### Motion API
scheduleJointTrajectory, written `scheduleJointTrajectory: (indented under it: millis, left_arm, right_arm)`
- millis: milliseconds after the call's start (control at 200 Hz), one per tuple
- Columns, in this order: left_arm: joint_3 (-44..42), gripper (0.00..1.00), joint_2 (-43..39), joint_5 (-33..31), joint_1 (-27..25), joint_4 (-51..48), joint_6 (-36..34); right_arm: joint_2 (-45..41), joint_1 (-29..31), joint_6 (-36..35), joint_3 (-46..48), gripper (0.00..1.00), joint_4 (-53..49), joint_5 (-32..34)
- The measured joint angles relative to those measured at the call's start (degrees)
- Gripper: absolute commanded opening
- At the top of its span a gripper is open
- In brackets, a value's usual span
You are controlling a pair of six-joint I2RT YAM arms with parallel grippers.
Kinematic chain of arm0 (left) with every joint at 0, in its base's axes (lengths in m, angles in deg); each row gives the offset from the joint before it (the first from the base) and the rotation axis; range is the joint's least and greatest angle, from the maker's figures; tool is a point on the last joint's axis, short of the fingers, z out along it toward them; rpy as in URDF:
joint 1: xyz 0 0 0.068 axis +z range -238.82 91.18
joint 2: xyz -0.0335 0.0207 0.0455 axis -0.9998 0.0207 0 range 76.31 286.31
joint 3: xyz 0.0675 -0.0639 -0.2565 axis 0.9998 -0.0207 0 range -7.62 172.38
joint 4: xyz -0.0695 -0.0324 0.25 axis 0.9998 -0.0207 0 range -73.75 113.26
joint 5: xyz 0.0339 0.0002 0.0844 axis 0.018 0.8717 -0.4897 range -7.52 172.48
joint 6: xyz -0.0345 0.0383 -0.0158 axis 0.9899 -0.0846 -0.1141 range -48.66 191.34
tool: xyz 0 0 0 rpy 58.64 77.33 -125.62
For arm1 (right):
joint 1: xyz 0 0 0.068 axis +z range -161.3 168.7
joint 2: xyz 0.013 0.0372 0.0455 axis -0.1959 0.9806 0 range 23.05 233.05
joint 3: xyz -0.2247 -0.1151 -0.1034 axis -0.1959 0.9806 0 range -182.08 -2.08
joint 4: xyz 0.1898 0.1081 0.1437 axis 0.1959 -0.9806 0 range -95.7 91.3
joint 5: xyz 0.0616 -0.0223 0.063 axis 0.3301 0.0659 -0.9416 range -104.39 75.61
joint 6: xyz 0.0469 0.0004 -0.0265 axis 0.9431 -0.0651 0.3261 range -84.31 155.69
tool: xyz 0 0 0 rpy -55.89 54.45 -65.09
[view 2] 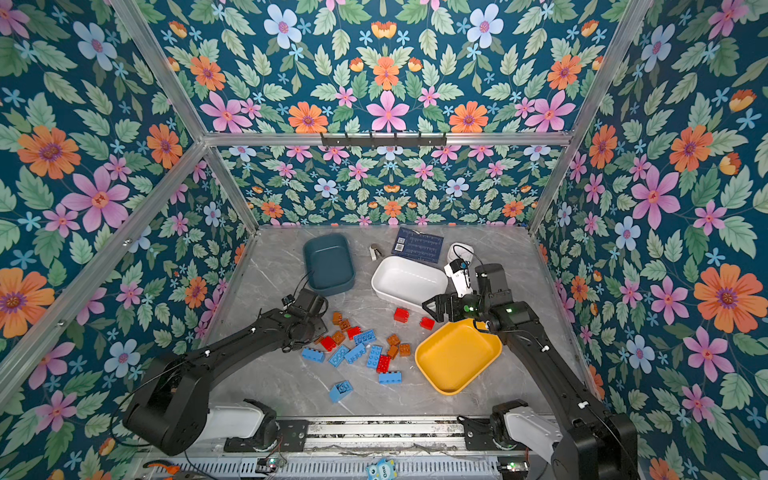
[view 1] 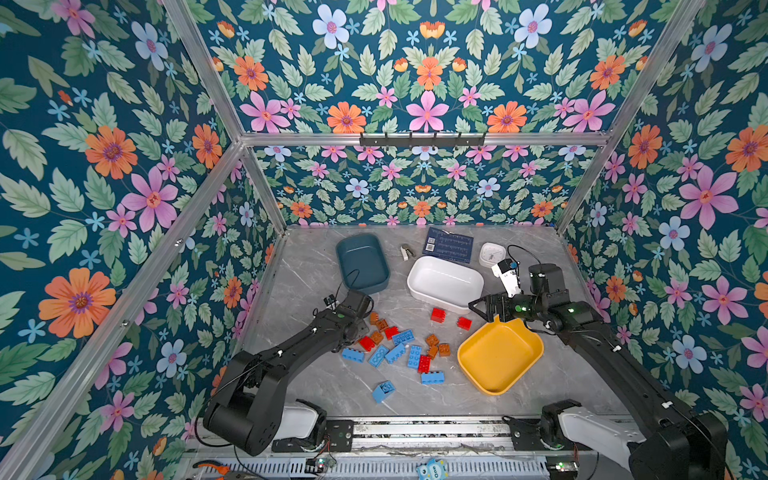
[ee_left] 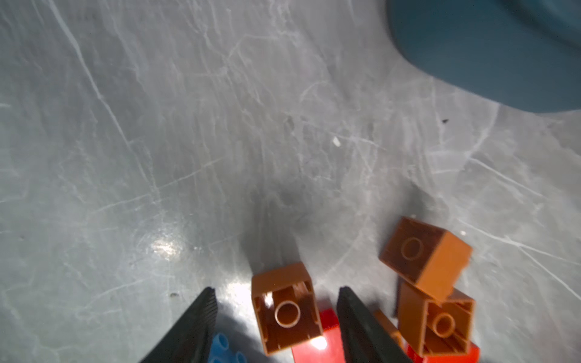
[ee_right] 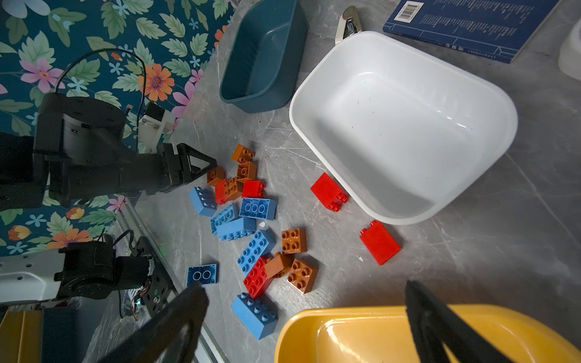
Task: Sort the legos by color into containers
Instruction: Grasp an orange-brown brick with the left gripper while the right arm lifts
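The legos point(view 1: 395, 345) lie loose in the middle of the grey table: blue, red and orange-brown bricks. Two red bricks point(view 1: 437, 314) sit apart beside the white tub point(view 1: 444, 280). The teal tub point(view 1: 361, 262) and the yellow tub point(view 1: 498, 357) hold nothing, nor does the white one. My left gripper point(ee_left: 276, 314) is low at the pile's far left edge. Its jaws stand open around an orange-brown brick point(ee_left: 284, 311) lying hollow side up, with a gap on both sides. My right gripper point(ee_right: 305, 314) hangs open over the yellow tub's point(ee_right: 361, 333) far rim, with nothing in it.
A dark blue card point(view 1: 448, 245), a small white clock point(view 1: 492, 254) and a small metal object point(view 1: 405, 252) lie at the back. The floral left wall runs close to the left arm. A metal rail point(view 1: 415, 432) borders the front edge.
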State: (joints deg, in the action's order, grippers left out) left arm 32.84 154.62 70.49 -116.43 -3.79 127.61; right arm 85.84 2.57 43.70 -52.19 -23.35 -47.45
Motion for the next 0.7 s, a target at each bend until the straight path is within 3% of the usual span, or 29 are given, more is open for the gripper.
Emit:
scheduleJointTrajectory:
  millis: [300,475,700]
  left_arm:
    - [0.17,0.52,3.5,-0.39,-1.6,0.07,1.49]
    - [0.37,0.36,4.5,-0.7,-2.12,0.28,1.84]
    - [2.45,0.33,4.48,-1.95,-2.27,-0.83,1.07]
  right_arm:
    - [0.15,0.0,0.0,0.98,0.98,-0.02,-1.29]
    - [0.09,0.0,-0.02,1.09,0.98,-0.2,-1.49]
    - [-0.2,0.02,-0.02,1.09,0.99,-1.03,-1.44]
